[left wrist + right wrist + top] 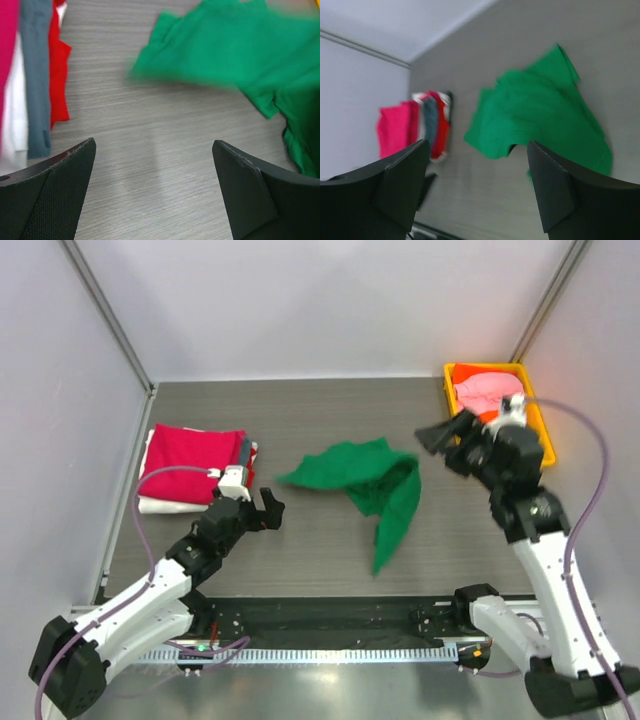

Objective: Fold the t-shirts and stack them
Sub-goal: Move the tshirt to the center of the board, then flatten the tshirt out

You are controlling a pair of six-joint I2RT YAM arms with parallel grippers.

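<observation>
A bright green t-shirt (372, 485) lies crumpled in the middle of the table; it also shows in the left wrist view (235, 50) and the right wrist view (540, 117). A folded stack with a crimson shirt (192, 458) on top of white, grey and red ones sits at the left. A pink shirt (486, 391) lies in the yellow tray (539, 420). My left gripper (262, 510) is open and empty, low over the table left of the green shirt. My right gripper (442, 445) is open and empty, raised to the right of the green shirt.
The yellow tray stands in the back right corner. Grey walls enclose the table at the left, back and right. The stack's edges (35, 80) show at the left of the left wrist view.
</observation>
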